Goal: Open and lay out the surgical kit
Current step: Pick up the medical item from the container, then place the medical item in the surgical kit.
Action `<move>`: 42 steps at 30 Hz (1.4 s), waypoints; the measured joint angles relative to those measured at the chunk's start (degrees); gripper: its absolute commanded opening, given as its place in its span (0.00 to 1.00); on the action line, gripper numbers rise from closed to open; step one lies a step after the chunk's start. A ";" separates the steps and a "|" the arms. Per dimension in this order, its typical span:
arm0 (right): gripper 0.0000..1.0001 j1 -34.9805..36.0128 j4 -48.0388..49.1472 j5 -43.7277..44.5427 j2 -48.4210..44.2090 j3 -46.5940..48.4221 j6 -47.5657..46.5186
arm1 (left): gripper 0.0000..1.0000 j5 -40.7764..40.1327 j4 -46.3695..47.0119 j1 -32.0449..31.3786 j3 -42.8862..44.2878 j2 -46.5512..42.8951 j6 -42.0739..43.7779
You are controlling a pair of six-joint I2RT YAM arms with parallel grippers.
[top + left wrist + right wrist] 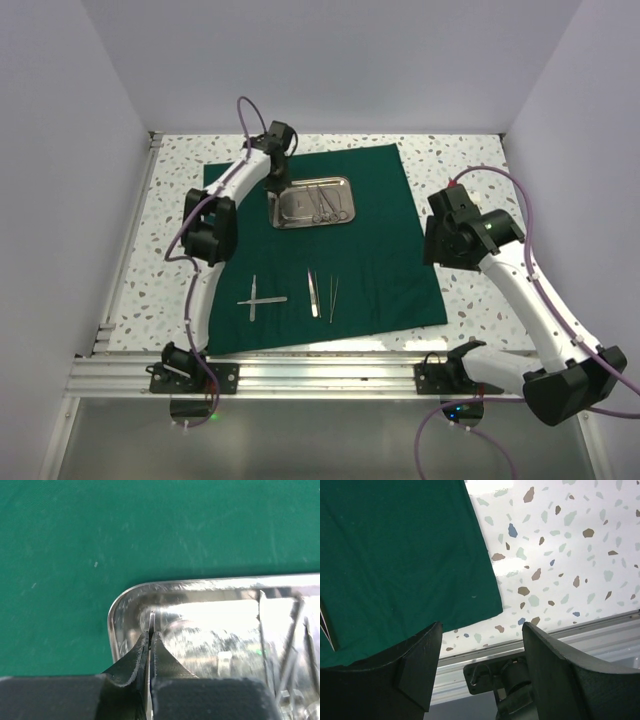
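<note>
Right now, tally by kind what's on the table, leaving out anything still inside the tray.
Green cloth: 1
Steel tray: 1
Slim silver instruments lying on the cloth: 4, two crossed and two side by side
Total: 6

The left tool (150,636) is pinching a thin silver instrument (150,621), seen edge-on, over the far left corner of the steel tray (150,587). Green cloth (100,540) is lying beyond and left of the tool. More slim instruments (295,630) are resting in the tray, right of the tool.
</note>
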 measured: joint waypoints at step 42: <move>0.62 1.99 14.43 -21.29 46.80 41.88 -1.55 | 0.69 -0.42 1.90 -14.71 -62.51 -56.13 -18.56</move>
